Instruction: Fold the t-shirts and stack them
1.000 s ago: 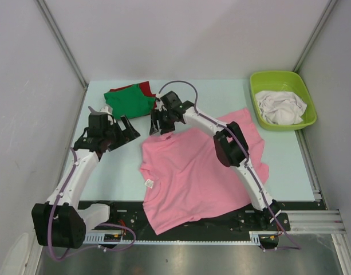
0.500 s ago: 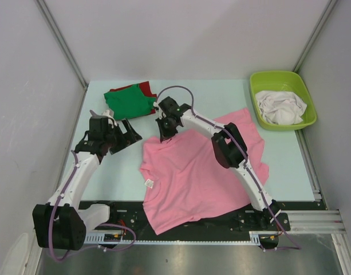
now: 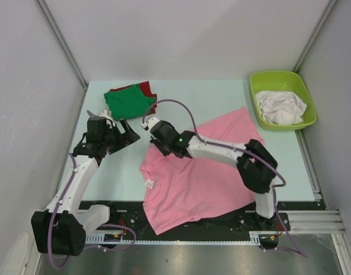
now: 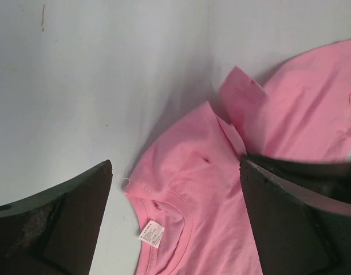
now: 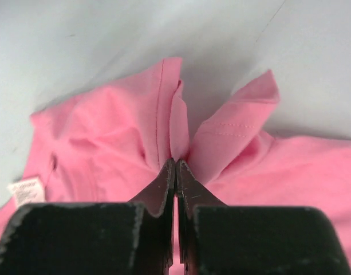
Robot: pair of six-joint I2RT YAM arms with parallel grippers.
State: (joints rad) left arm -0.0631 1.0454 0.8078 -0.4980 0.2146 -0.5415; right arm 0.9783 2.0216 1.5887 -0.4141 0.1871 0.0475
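Surface: pale blue-green table (image 3: pixel 221 97). A pink t-shirt (image 3: pixel 192 189) lies spread across the centre, rumpled, with its neck label (image 3: pixel 148 184) facing up and its near hem hanging over the table's near edge. Far left: a red t-shirt (image 3: pixel 145 87) lies on the table with a folded green t-shirt (image 3: pixel 126 102) on top. Far right corner: a lime-green plastic tub (image 3: pixel 254 91), just beside the pink t-shirt's far corner.

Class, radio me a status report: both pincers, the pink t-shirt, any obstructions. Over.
Left pincer open, holding nothing. Right pincer shut on pink t-shirt, sleeve bunched. Green t-shirt stacked beyond, not in the way.
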